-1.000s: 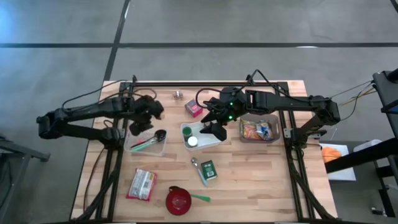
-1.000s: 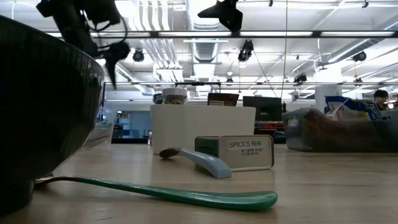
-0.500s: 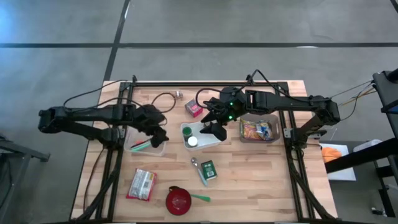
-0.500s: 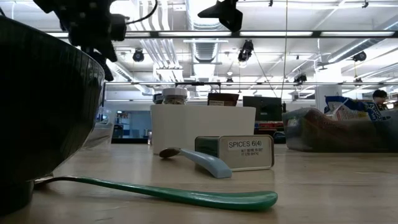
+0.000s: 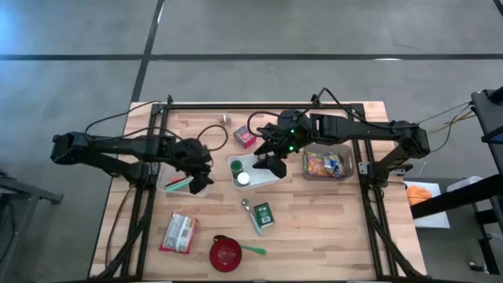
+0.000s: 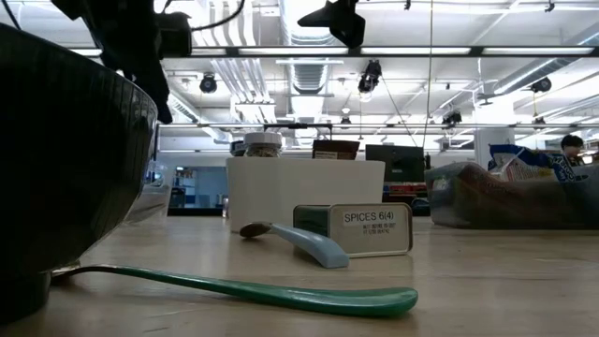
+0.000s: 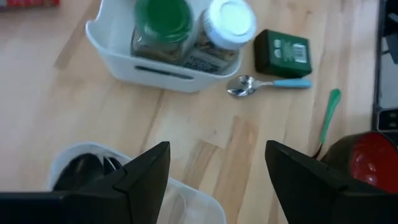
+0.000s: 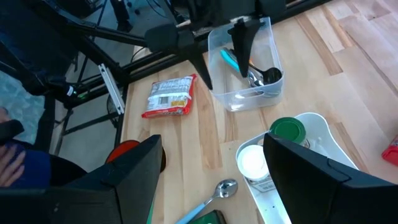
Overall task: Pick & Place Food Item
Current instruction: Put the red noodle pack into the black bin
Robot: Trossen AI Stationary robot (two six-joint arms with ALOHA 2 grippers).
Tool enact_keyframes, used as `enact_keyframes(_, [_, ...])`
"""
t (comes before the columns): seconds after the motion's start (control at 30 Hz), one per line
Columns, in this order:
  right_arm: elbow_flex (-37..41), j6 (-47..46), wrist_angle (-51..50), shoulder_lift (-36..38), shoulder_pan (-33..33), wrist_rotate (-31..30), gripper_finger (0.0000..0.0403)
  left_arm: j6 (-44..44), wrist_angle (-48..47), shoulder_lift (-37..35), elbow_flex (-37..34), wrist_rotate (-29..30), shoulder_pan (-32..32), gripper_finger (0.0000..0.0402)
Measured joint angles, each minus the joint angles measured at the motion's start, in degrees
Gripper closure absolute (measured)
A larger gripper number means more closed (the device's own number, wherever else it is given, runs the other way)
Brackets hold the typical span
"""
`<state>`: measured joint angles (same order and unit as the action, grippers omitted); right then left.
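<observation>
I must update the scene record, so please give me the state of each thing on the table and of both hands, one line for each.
Left hand: open, empty, above the clear utensil bin.
Right hand: open, empty, above the white bin.
Clear utensil bin: holds utensils.
White bin: holds two upright jars, lids on.
Spice tin: closed, lying flat.
Blue-handled spoon: lying beside the spice tin.
Red bowl: upright.
Snack packet: lying flat.
</observation>
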<state>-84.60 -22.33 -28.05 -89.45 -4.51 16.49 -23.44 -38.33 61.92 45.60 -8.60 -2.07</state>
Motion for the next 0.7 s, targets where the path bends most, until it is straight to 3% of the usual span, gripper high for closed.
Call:
enact_keyframes(0.13, [0.0, 0.0, 0.0, 0.0, -0.02, -0.02, 0.0126, -4.27, -0.44, 1.71, -0.04, -0.52, 0.22, 0.0137])
enact_keyframes(0.33, [0.0, 0.0, 0.01, 0.0, -0.02, -0.01, 0.0126, -3.04, 0.13, 2.47, 0.07, -1.02, 0.45, 0.0137])
enact_keyframes(0.53, [0.0, 0.0, 0.02, 0.0, -0.01, -0.02, 0.0126, 5.38, -0.83, 2.48, 0.22, -13.13, 4.56, 0.0137])
enact_keyframes(0.7, [0.0, 0.0, 0.02, 0.0, -0.01, -0.02, 0.0126, 9.66, -4.98, 2.48, 0.22, -15.04, 11.56, 0.0137])
